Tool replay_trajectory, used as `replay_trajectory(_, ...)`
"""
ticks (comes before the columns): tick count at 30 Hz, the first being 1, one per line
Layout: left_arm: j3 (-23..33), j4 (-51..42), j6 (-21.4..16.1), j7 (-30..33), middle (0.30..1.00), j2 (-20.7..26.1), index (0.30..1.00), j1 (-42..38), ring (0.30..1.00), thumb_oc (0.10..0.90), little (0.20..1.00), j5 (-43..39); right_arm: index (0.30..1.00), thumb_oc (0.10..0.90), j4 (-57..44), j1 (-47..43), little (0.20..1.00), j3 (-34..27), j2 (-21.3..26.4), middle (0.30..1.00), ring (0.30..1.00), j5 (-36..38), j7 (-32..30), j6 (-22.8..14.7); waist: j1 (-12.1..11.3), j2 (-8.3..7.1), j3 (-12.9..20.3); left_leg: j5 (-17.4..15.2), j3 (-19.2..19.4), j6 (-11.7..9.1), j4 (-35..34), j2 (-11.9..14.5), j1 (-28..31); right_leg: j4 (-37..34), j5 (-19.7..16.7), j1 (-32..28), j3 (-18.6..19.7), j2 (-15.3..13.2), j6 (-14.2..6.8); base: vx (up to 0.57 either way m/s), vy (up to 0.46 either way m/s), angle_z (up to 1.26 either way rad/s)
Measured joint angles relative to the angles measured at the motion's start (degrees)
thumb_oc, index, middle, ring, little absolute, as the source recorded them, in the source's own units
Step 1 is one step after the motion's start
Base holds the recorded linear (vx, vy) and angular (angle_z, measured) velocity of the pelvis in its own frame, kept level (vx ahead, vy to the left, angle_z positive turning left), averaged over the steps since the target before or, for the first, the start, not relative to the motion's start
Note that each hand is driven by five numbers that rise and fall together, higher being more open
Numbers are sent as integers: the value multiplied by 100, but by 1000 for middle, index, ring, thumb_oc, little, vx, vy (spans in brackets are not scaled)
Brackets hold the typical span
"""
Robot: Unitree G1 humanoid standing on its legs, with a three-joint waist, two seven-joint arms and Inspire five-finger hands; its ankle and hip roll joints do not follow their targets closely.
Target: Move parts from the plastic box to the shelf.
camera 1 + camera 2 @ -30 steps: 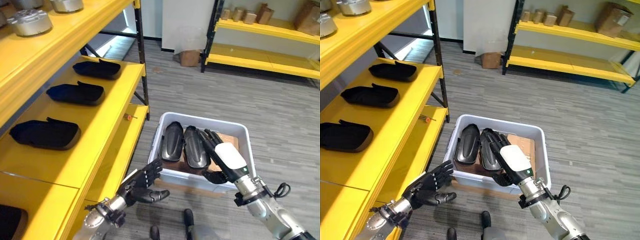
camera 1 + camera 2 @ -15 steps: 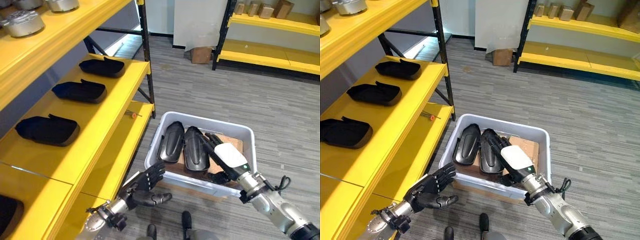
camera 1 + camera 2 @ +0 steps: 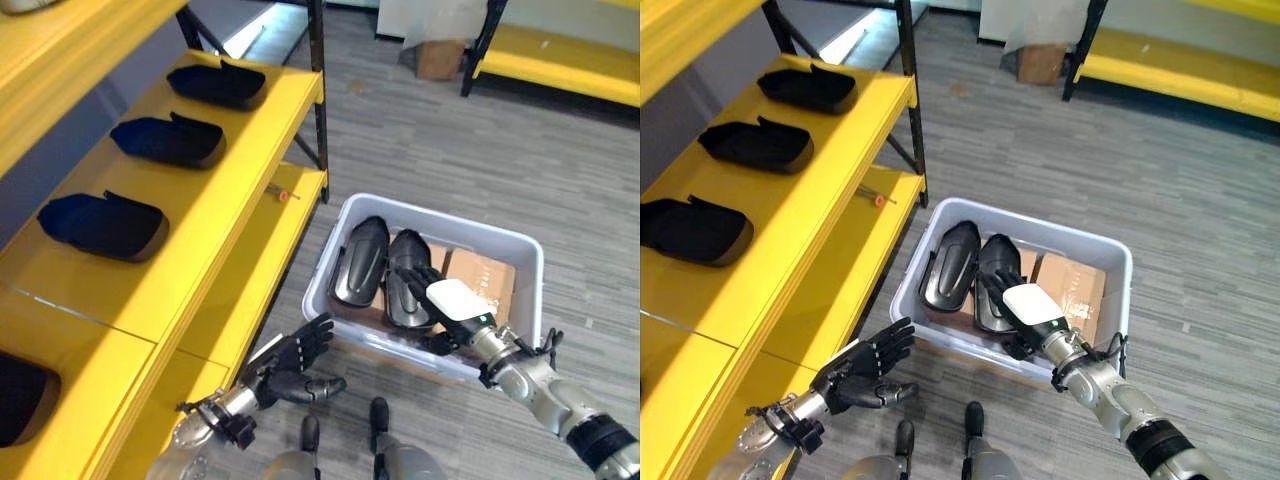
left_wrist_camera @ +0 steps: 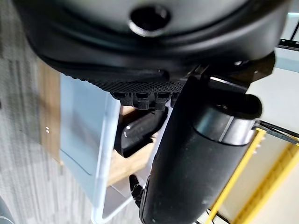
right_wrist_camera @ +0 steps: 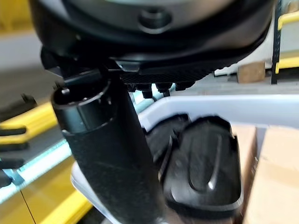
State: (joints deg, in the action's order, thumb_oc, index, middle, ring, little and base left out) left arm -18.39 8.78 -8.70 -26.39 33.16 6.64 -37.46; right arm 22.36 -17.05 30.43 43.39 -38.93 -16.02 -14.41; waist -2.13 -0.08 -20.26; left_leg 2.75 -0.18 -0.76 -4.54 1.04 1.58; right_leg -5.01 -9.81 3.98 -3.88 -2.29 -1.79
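- The right hand (image 3: 1025,308) is above the plastic box (image 3: 1110,258), fingers straight over the right part (image 3: 992,280); nothing gripped yet.
- Left hand (image 3: 865,366) hangs open, idle.

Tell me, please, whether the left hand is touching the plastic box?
Apart. The right eye view shows the left hand open, with its fingertips in front of the plastic box's near corner.

We see a grey plank floor (image 3: 430,150) running between the racks. A brown cardboard box (image 3: 440,58) sits on it at the far side, beside a black upright post (image 3: 478,45). A small red-tipped item (image 3: 283,193) lies on the lower yellow board.
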Motion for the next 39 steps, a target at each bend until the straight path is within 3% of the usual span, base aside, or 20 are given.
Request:
replay_trajectory(8,-54,18,-7,124,1000,6,1000,-510,1000,900,1000,-38,1000,900,113,-702,1000,32,-18,1000,1000,-94,-404,604,-27,257,-364,35,-10,-4,2,-18,-248,2,-38,241,-9,-18,14,-57,-2,0)
replay_trajectory(19,-241,18,-54,303,1000,13,1000,-1042,1000,900,1000,100,1000,900,956,-1349,1000,161,-74,1000,1000,-21,-594,992,-106,484,-883,60,-14,-29,96,-38,-596,4,-103,541,-50,-40,72,-48,3,1)
replay_trajectory(28,-227,-43,-57,485,1000,10,1000,-1115,1000,900,1000,173,1000,900,867,-1231,1000,15,-520,1000,1000,317,-857,1231,20,505,-907,61,-9,-32,104,-37,-656,3,-103,599,-50,-39,74,-3,3,0)
replay_trajectory(35,-222,-98,-57,495,1000,-51,1000,-938,1000,900,1000,174,1000,900,258,-551,1000,-80,-542,1000,1000,290,-887,1226,70,556,-956,60,26,-33,98,-37,-731,4,-109,692,-19,-36,79,1,7,-2)
replay_trajectory(39,-221,-98,-59,495,1000,-60,1000,-984,1000,900,1000,175,1000,900,263,-598,1000,-131,-538,1000,1000,291,-792,1253,83,555,-956,60,42,-33,99,-34,-729,4,-112,695,-8,-30,80,1,-2,-1)
